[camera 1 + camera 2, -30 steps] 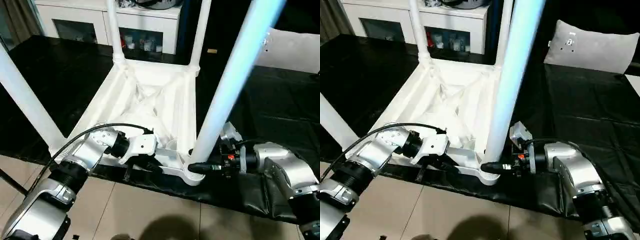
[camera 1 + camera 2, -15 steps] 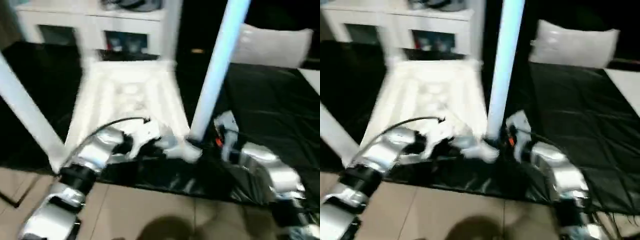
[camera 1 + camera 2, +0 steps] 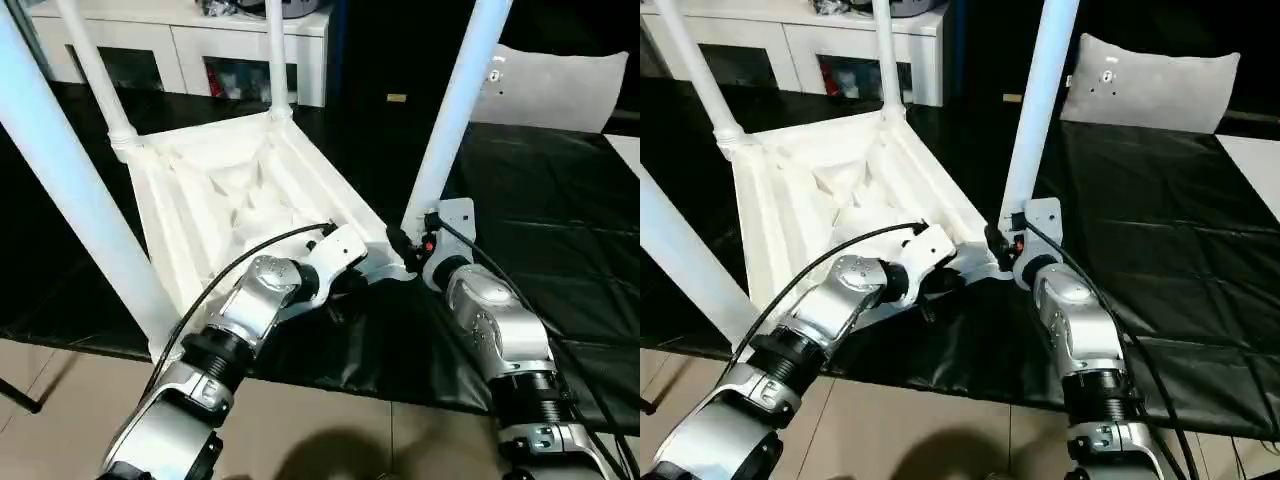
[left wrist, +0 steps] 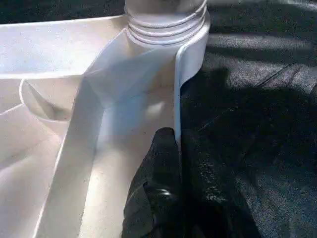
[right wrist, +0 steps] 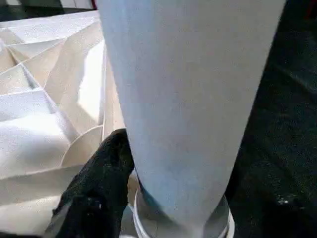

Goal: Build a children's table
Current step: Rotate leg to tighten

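While upturned on the black sheet (image 3: pixel 560 210): tabletop (image 3: pixel 215 195), four legs (image 3: pixel 455 105) standing in its corner sockets
Left tool (image 4: pixel 171 163): pinched shut on the tabletop's rim, seen up close from the left wrist
Right tool (image 5: pixel 148 198): one black finger (image 5: pixel 99 183) beside the near leg's base; grip cannot be told
Head views: white cabinet (image 3: pixel 200 50), grey cushion (image 3: pixel 560 85), tiled floor (image 3: pixel 330 430)

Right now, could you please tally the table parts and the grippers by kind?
Tabletop: 1
Legs: 4
Grippers: 2
Total: 7
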Controlling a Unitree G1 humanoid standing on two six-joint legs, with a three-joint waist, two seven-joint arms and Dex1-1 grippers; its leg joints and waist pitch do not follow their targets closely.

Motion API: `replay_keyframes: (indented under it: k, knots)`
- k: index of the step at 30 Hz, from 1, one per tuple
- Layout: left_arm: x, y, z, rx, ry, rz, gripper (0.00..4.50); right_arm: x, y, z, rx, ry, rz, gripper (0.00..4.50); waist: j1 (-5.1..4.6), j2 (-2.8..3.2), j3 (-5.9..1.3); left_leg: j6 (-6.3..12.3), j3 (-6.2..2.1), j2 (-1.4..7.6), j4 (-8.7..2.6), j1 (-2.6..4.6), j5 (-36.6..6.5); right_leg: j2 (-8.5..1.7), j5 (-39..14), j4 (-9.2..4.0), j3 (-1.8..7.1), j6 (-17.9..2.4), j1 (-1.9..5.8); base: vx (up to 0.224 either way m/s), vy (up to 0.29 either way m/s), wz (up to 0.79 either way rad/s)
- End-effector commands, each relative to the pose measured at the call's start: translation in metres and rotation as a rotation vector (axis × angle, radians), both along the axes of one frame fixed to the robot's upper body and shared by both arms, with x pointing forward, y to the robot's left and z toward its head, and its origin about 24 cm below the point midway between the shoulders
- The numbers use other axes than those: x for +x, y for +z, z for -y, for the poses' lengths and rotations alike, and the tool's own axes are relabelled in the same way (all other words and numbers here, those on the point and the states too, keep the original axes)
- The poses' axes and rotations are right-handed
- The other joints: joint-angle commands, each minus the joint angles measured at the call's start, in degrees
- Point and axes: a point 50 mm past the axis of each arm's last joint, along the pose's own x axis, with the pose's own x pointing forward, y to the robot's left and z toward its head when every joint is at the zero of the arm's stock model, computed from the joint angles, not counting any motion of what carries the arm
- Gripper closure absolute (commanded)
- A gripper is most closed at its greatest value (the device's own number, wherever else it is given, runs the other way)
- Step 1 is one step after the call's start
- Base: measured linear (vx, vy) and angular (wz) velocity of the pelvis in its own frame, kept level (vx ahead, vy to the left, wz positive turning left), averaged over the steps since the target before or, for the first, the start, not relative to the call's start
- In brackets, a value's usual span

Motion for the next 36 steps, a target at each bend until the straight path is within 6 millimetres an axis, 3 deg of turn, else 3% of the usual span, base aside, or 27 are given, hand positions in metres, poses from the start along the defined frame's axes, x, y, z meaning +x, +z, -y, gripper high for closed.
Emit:
replay_keyframes:
  k: [1, 2, 4, 7, 14, 18, 19, 20, 21, 22, 26, 36]
  knots:
    - [0.002, 0.005, -0.003, 0.018, -0.034, 0.059, 4.50, -0.012, -0.005, -0.010, 0.041, 0.169, -0.008, 1.43, 0.28, -0.06, -3.29, 2.94, -0.71, 2.30, -3.99, -0.19, -9.20, -4.37, -16.51, -5.06, 2.49, -9.10, 3.05, 0.000, 0.000, 0.00]
    - [0.001, 0.003, -0.008, 0.025, -0.069, 0.059, 4.50, -0.014, -0.004, -0.002, 0.039, 0.201, -0.005, 1.35, 0.23, -0.37, -3.23, 3.06, -0.64, 2.33, -4.01, -0.24, -10.03, -4.29, -17.27, -5.26, 2.53, -8.54, 3.18, 0.000, 0.000, 0.00]
    - [-0.003, 0.001, -0.017, 0.038, -0.126, 0.049, 4.50, -0.018, -0.002, 0.014, 0.032, 0.258, 0.007, 1.25, 0.45, -0.34, -3.32, 3.49, -0.76, 2.40, -4.06, -0.33, -9.81, -4.42, -16.96, -5.17, 2.53, -8.35, 3.37, 0.000, 0.000, 0.00]
    - [-0.008, -0.002, -0.027, 0.047, -0.218, 0.037, 4.50, -0.024, 0.002, 0.031, 0.006, 0.372, 0.020, 0.95, 0.28, -0.41, -3.35, 4.08, -0.70, 2.43, -3.92, -0.45, -9.37, -4.39, -15.16, -5.03, 2.50, -9.38, 3.39, 0.000, 0.000, 0.00]
    - [-0.019, -0.004, -0.045, 0.086, -0.415, 0.003, 4.50, -0.034, 0.013, 0.052, -0.027, 0.605, 0.017, 0.78, 0.62, -0.37, -3.43, 4.83, -0.56, 2.71, -3.74, -0.17, -8.58, -4.50, -14.20, -4.80, 2.41, -11.14, 3.21, 0.000, 0.000, 0.00]
    - [-0.023, -0.006, -0.056, 0.134, -0.520, -0.019, 4.50, -0.037, 0.016, 0.055, -0.011, 0.717, 0.015, 0.78, 1.07, -0.51, -3.42, 5.47, -0.52, 2.83, -3.68, -0.18, -8.10, -4.61, -12.78, -4.53, 2.41, -11.97, 3.30, 0.000, 0.000, 0.00]
    - [-0.024, -0.006, -0.059, 0.142, -0.548, -0.025, 4.50, -0.038, 0.017, 0.054, -0.007, 0.752, 0.009, 0.94, 1.17, -0.96, -3.41, 5.43, -0.42, 2.88, -3.70, -0.12, -7.91, -4.55, -13.02, -4.52, 2.37, -12.00, 3.25, 0.000, 0.000, 0.00]
    - [-0.026, -0.005, -0.063, 0.155, -0.590, -0.037, 4.50, -0.041, 0.016, 0.052, -0.003, 0.816, -0.005, 1.04, 1.53, -0.69, -3.43, 5.53, -0.45, 2.88, -3.67, -0.18, -7.95, -4.62, -13.68, -4.46, 2.31, -11.92, 3.32, 0.000, 0.000, 0.00]
    - [-0.026, -0.004, -0.065, 0.159, -0.604, -0.041, 4.50, -0.042, 0.016, 0.051, -0.004, 0.842, -0.012, 1.04, 1.56, -1.08, -3.41, 5.55, -0.35, 2.98, -3.70, -0.17, -7.76, -4.56, -13.81, -4.46, 2.29, -11.77, 3.28, 0.000, 0.000, 0.00]
    - [-0.026, -0.004, -0.066, 0.162, -0.615, -0.048, 4.50, -0.043, 0.015, 0.050, -0.004, 0.867, -0.017, 1.16, 1.94, -0.75, -3.47, 5.41, -0.37, 3.13, -3.67, -0.05, -7.34, -4.67, -13.64, -4.30, 2.30, -11.79, 3.18, 0.000, 0.000, 0.00]
    - [-0.027, 0.000, -0.069, 0.171, -0.671, -0.061, 4.50, -0.043, 0.014, 0.044, -0.005, 0.926, -0.023, 1.49, 2.44, -0.79, -3.50, 4.88, -0.31, 3.27, -3.65, 0.16, -7.21, -4.75, -11.66, -3.89, 2.30, -12.84, 3.04, 0.000, 0.000, 0.00]
    - [-0.027, 0.004, -0.071, 0.182, -0.734, -0.070, 4.50, -0.049, 0.010, 0.039, 0.021, 1.049, -0.089, 2.37, 2.92, -1.04, -3.54, 4.60, -0.22, 3.17, -3.58, 0.09, -6.90, -4.75, -11.68, -3.88, 2.31, -12.54, 3.16, 0.000, 0.000, 0.00]
